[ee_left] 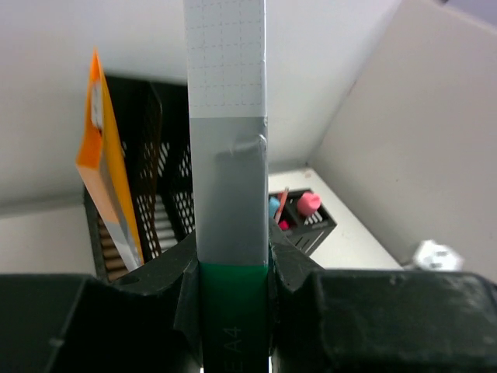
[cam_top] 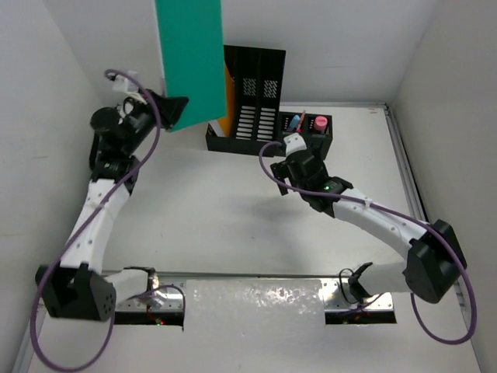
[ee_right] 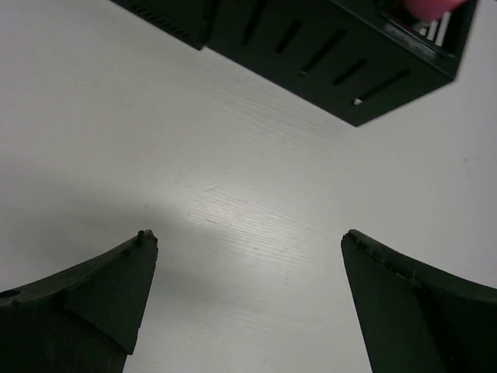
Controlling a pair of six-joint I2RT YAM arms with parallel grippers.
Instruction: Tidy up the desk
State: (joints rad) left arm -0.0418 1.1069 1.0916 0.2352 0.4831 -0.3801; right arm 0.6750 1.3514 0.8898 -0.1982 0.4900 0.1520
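My left gripper (cam_top: pixel 172 109) is raised at the back left, shut on the lower edge of a tall green A4 folder (cam_top: pixel 190 58) that stands upright in the air. In the left wrist view its grey-and-green spine (ee_left: pixel 229 194) is pinched between both fingers (ee_left: pixel 299 268). My right gripper (cam_top: pixel 291 149) hovers low over the white desk (cam_top: pixel 210 225), just in front of the black pen tray (cam_top: pixel 311 124). In the right wrist view its jaws (ee_right: pixel 248 249) stand wide open, with only bare desk (ee_right: pixel 248 155) between them.
A black slotted file holder (cam_top: pixel 252 101) stands at the back with an orange folder (ee_left: pixel 109 179) in it. The pen tray (ee_right: pixel 349 62) holds a pink eraser (cam_top: pixel 320 122) and pens. White walls close in both sides. A metal rail (cam_top: pixel 408 179) runs along the right edge.
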